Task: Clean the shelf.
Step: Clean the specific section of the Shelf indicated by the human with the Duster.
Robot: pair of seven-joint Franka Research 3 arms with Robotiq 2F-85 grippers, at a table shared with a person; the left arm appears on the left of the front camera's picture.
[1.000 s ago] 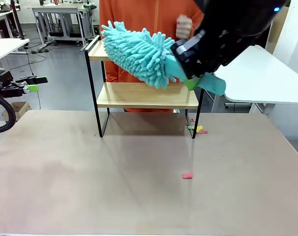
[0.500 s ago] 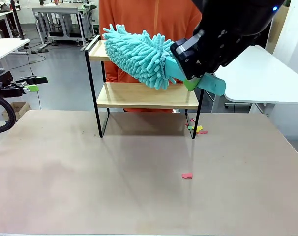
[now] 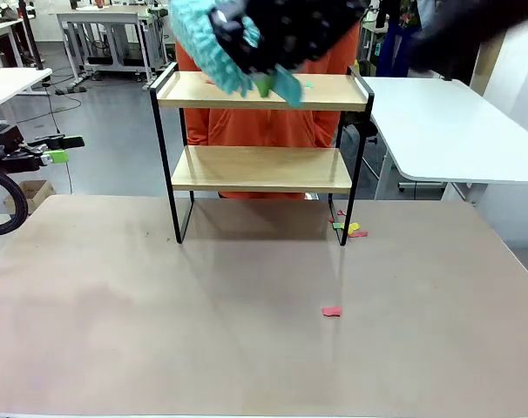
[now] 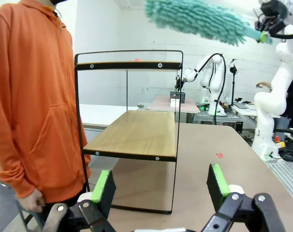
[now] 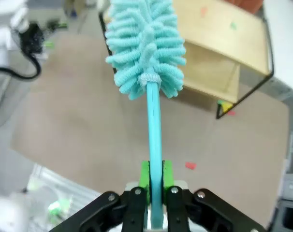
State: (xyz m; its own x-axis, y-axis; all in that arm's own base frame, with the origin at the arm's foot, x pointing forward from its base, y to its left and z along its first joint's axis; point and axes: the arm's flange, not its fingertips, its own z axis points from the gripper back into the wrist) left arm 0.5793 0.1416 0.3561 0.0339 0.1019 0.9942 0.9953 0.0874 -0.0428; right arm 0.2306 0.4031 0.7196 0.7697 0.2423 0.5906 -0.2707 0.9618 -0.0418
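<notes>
At bottom centre our right gripper [image 5: 155,181] pinches the teal duster [image 5: 146,48] above the shelf [image 3: 260,170]. Our left gripper [image 4: 161,186] stands spread at lower frame.

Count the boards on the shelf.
2. Top board, lower than the duster that the right pincer holds; lower board directly beneath it. None look hidden.

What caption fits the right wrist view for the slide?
Right gripper holds a teal duster by its handle, high above the table and the wooden shelf.
</notes>
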